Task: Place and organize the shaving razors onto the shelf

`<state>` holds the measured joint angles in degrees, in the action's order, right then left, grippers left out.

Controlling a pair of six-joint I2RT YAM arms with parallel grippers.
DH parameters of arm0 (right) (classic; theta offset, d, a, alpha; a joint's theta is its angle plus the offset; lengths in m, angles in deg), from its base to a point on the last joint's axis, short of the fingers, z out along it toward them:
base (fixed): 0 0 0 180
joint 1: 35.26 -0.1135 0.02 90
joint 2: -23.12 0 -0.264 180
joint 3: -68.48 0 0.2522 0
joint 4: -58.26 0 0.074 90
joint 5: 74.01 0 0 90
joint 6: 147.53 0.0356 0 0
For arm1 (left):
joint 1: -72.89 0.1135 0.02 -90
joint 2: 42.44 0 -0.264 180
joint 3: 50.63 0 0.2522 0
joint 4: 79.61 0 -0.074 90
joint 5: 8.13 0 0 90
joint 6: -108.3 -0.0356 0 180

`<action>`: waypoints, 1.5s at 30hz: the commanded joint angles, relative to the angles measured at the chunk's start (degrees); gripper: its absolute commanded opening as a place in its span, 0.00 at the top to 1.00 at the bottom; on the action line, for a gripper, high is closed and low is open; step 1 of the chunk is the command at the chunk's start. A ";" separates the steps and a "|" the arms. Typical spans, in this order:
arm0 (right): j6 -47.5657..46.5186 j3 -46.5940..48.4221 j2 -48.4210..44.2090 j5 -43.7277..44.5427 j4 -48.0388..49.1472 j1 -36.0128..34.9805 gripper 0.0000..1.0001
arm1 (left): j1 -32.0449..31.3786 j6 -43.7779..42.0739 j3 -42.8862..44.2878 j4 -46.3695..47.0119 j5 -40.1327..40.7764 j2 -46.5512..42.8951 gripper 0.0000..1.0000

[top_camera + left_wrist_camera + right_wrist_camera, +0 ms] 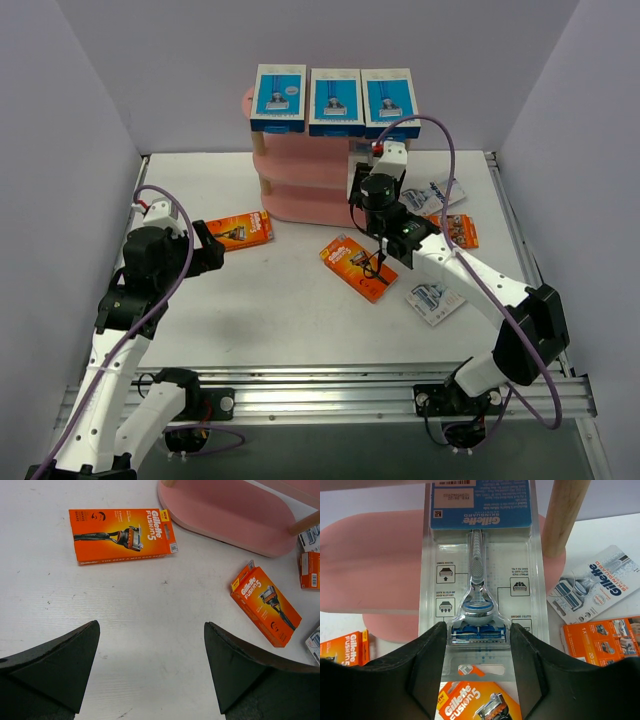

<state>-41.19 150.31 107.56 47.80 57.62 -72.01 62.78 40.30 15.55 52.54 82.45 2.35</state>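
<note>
The pink shelf [300, 195] stands at the back with three blue-and-white razor boxes [335, 100] in a row on its top tier. My right gripper [479, 630] is shut on a clear grey blister pack [482, 575], held upright in front of the shelf's right end [370, 565], beside a wooden post [565, 515]. In the top view this gripper [360, 190] hangs close to the shelf. My left gripper [151, 625] is open and empty over bare table, short of an orange card [122, 534]. In the top view it [208, 245] sits just left of that card [242, 230].
A second orange card [358, 266] lies mid-table and a third [457, 230] at the right. Two loose blister packs [436, 301] [440, 193] lie right of the shelf. Grey walls close in the table on three sides.
</note>
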 commanded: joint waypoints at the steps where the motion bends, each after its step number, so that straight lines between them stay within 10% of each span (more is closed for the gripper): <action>1: -0.96 -0.57 0.37 3.78 6.29 0.63 1.00 | -0.09 -0.11 1.19 1.04 -0.58 -0.41 0.06; 22: -1.40 -0.75 4.76 6.16 9.90 2.56 1.00 | -0.09 -0.20 1.19 1.21 -0.58 -0.41 0.06; 28: -0.87 -0.22 4.94 6.77 9.46 3.00 0.57 | -0.09 -0.20 1.19 1.21 -1.98 -0.41 0.06; 45: -0.34 0.74 4.59 6.68 7.71 3.18 0.43 | -0.09 -0.29 1.19 1.21 -2.25 -0.41 0.06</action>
<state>-42.13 148.98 112.55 52.11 64.25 -69.06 62.80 40.30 15.55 52.54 80.94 2.35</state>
